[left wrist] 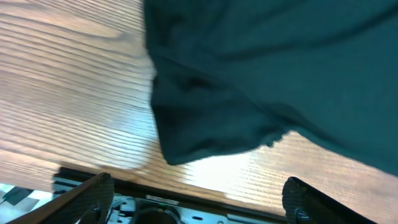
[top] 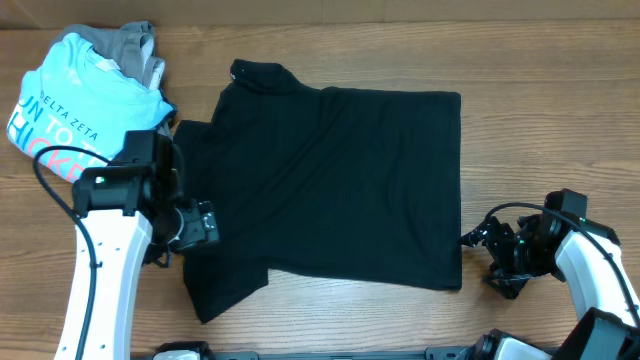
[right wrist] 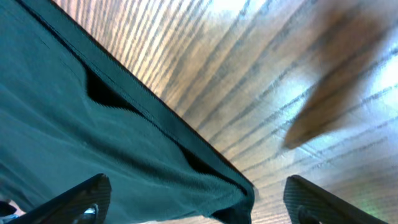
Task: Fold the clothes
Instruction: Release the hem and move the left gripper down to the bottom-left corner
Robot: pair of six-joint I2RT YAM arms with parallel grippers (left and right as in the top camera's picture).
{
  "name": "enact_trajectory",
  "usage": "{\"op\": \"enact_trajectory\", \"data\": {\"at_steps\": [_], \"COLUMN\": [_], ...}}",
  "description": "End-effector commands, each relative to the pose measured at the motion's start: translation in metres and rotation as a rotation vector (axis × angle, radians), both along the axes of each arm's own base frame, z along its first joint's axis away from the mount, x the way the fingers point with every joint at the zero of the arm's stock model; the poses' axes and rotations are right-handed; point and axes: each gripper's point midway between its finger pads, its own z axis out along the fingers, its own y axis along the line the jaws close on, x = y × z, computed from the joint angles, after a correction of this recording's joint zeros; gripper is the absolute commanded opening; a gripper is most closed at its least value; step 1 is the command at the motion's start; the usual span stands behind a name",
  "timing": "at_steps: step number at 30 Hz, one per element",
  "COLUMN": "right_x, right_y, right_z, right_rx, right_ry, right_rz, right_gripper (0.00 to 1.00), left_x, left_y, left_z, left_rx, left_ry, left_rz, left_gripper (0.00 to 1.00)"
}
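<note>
The black T-shirt (top: pixel 330 180) lies spread flat in the middle of the table, with its collar at the far left and its hem to the right. My left gripper (top: pixel 203 222) hovers over the shirt's left edge by the near sleeve. In the left wrist view the left gripper (left wrist: pixel 199 202) is open and empty, with the sleeve (left wrist: pixel 211 118) just ahead of it. My right gripper (top: pixel 476 238) is at the near right hem corner. In the right wrist view the right gripper (right wrist: pixel 199 202) is open, and the hem corner (right wrist: pixel 239 196) lies between its fingers.
A light blue T-shirt with lettering (top: pixel 70 105) lies at the far left, on top of a grey garment (top: pixel 130 42). Bare wooden table (top: pixel 550 120) lies to the right of the shirt. The table's front edge and a black rail (left wrist: pixel 186 202) are close to my left gripper.
</note>
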Motion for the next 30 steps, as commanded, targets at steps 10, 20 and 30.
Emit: {"op": "enact_trajectory", "data": {"at_steps": [10,20,30], "right_x": [-0.002,-0.002,0.0], "right_y": [0.0,0.0,-0.001], "right_z": [0.009,0.009,0.009], "right_rx": [0.002,0.002,-0.001], "right_ry": [0.001,0.002,-0.005], "right_rz": [0.0,0.0,0.0], "right_gripper": [0.95,0.95,0.96], "left_x": [-0.036,-0.072,-0.081], "left_y": [-0.039,-0.039,-0.017], "left_z": [-0.049,-0.092,-0.119], "left_rx": [-0.143,-0.127,0.016], "left_ry": [0.147,0.268,0.255], "left_rz": [0.079,0.202,0.359], "left_gripper": [0.87,0.79,0.82]}}
